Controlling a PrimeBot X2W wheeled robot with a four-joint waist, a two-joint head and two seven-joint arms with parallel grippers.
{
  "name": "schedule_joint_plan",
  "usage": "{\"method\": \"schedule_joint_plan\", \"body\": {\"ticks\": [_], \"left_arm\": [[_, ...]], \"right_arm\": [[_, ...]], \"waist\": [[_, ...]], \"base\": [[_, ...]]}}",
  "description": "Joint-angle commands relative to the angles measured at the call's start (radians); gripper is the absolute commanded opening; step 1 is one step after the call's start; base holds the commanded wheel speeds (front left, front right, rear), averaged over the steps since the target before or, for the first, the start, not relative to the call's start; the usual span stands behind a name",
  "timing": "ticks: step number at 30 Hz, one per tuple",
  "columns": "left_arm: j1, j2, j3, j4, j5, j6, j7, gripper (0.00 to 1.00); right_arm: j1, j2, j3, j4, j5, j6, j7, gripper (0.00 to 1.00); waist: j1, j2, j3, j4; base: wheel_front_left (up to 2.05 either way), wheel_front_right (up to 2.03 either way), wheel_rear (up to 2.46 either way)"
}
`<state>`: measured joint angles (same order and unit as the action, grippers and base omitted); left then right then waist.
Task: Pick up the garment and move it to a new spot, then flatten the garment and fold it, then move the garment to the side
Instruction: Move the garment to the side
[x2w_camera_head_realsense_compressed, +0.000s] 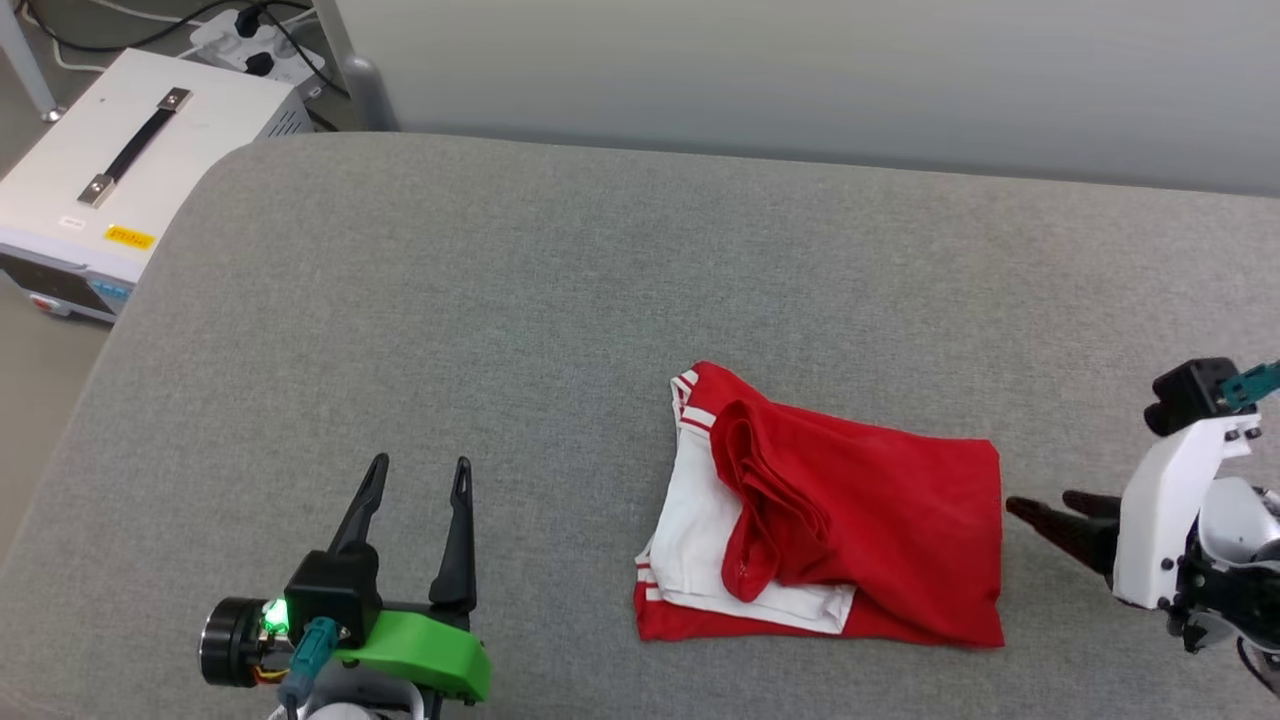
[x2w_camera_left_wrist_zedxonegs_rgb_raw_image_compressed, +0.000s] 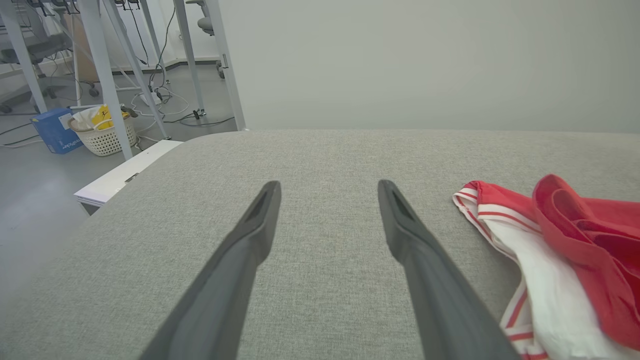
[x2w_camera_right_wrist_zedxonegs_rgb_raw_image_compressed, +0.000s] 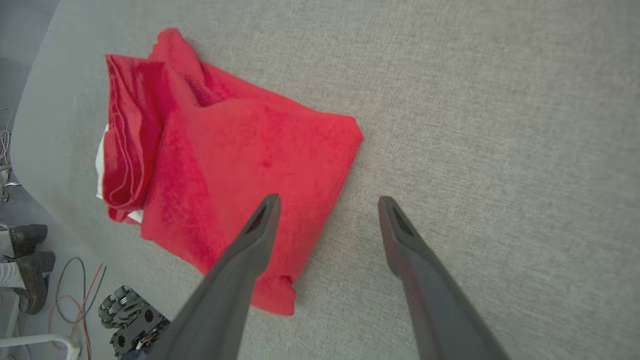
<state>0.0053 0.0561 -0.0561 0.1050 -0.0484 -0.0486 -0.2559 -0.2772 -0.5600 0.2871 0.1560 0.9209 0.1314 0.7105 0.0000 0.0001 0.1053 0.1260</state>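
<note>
From the head camera, the red-and-white garment (x2w_camera_head_realsense_compressed: 860, 520) is lying folded on the grey desk (x2w_camera_head_realsense_compressed: 500, 300), right of centre. The left hand (x2w_camera_head_realsense_compressed: 421, 462) is hovering well apart to its left with fingers spread, while the right hand (x2w_camera_head_realsense_compressed: 1040, 505) is pointing at the cloth's right edge from just beside it. At the left wrist, the left hand (x2w_camera_left_wrist_zedxonegs_rgb_raw_image_compressed: 329, 185) is gaping over bare fabric, with the garment (x2w_camera_left_wrist_zedxonegs_rgb_raw_image_compressed: 550, 260) showing its striped trim off to the right. At the right wrist, the right hand (x2w_camera_right_wrist_zedxonegs_rgb_raw_image_compressed: 328, 199) is standing spread and empty, one finger crossing the garment (x2w_camera_right_wrist_zedxonegs_rgb_raw_image_compressed: 240, 165) and the other over grey desk.
</note>
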Motion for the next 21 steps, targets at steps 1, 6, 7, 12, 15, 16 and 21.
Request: {"method": "schedule_joint_plan", "body": {"ticks": [1,6,7,12,15,16,21], "left_arm": [[-0.024,-0.003,-0.003,-0.005,-0.009,0.001,-0.006,1.00],[-0.051,-0.004,-0.020,-0.005,-0.017,0.004,-0.006,1.00],[-0.056,-0.005,-0.024,-0.005,-0.019,0.004,-0.006,1.00],[-0.085,-0.005,-0.040,0.000,-0.027,0.009,-0.006,1.00],[-0.093,-0.005,-0.046,0.004,-0.030,0.012,-0.006,1.00],[-0.094,-0.006,-0.048,0.005,-0.033,0.014,-0.006,1.00],[-0.093,-0.006,-0.050,0.006,-0.044,0.025,-0.006,1.00]], "right_arm": [[0.014,0.010,0.009,0.010,0.014,-0.001,0.011,1.00],[-0.013,0.047,0.045,0.068,0.031,-0.001,0.013,1.00],[-0.020,0.053,0.054,0.077,0.031,-0.001,0.010,1.00],[-0.067,0.084,0.121,0.149,0.032,-0.001,-0.018,1.00],[-0.066,0.082,0.172,0.170,0.028,-0.001,-0.029,1.00],[-0.064,0.079,0.188,0.172,0.027,-0.001,-0.045,1.00],[-0.074,0.057,0.238,0.169,0.036,-0.001,-0.119,0.00]], "waist": [[0.0000,-0.0001,0.028,0.020],[0.0000,-0.0001,0.069,0.043],[0.0000,-0.0001,0.076,0.048],[0.0000,-0.0001,0.109,0.071],[0.0000,-0.0001,0.114,0.080],[0.0000,-0.0001,0.115,0.083],[0.0000,-0.0001,0.111,0.080]], "base": [[0.00,0.00,0.00],[0.00,0.00,0.00],[0.00,0.00,0.00],[0.00,0.00,0.00],[0.00,0.00,0.00],[0.00,0.00,0.00],[0.00,0.00,0.00]]}}
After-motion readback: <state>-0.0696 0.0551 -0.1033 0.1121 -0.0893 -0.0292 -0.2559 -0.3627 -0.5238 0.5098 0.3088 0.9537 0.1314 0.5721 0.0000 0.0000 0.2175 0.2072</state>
